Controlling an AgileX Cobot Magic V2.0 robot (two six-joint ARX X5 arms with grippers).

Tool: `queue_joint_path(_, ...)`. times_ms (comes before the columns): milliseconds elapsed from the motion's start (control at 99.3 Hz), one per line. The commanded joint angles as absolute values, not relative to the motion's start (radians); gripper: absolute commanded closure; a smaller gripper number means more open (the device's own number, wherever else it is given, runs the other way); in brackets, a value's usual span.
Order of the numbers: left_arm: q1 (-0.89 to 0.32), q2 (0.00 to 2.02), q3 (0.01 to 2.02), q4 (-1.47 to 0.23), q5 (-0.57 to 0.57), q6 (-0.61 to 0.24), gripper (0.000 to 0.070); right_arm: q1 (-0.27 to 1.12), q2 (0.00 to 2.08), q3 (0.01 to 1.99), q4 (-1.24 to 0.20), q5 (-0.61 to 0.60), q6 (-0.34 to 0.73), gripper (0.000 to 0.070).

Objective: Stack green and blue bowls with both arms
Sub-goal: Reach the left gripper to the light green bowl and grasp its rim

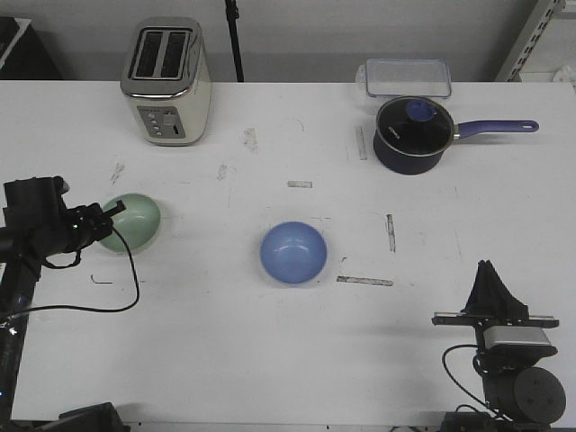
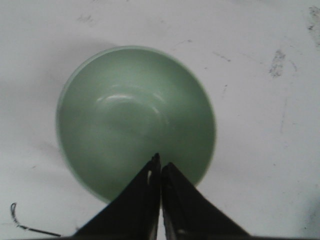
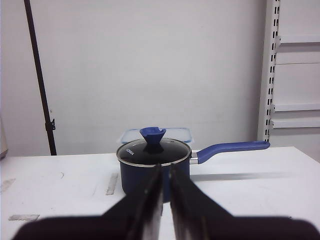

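One relation matters: your left gripper (image 2: pixel 160 167), fingers nearly shut and empty, hangs right over the green bowl's (image 1: pixel 131 221) near rim; the blue bowl (image 1: pixel 293 253) lies well beyond it.

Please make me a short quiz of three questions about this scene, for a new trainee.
1. True or false: the green bowl sits inside the blue bowl.
2. Which gripper is over the green bowl? A) left B) right
3. Fill in: behind the saucepan lies a clear ____.

Key: 1. False, they lie apart. 2. A, the left gripper, jaws closed; the right gripper points at the saucepan. 3. Container.
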State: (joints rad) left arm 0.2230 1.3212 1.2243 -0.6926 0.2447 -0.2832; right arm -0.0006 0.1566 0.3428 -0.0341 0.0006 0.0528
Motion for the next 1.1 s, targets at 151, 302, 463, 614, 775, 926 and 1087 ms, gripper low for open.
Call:
queue_joint_path(151,0.356,1.355,1.242,-0.744,0.253,-0.303,0.0463,0.0,0.155,0.343,-0.023,0.001,0.062,0.0685)
queue_joint_path(302,0.391,1.364,1.242,-0.737,0.253,-0.3,0.0308,0.0,0.155,0.343,-0.023,0.001,0.062,0.0685)
queue_joint_path(463,0.391,1.402,1.242,-0.703,0.253,-0.299,0.0238,0.0,0.155,0.343,-0.023,0.001,0.062,0.0685)
queue_joint_path(614,0.38,1.468,1.242,-0.67,0.253,-0.299,0.0253,0.0,0.155,0.343,-0.023,0.001,0.062,0.0685)
queue_joint_path(775,0.364,1.547,1.242,-0.641,0.253,-0.299,0.0256,0.0,0.155,0.343,-0.023,0.001,0.062,0.0685)
queue_joint_path(926,0.337,1.61,1.242,-0.641,0.253,-0.299,0.029,0.0,0.155,0.343,-0.023,0.001,0.062,0.0685)
queue_joint_path(1087,0.324,1.637,1.242,-0.622,0.252,-0.3,0.0328,0.0,0.155,0.343,-0.023,0.001,0.062,0.0685)
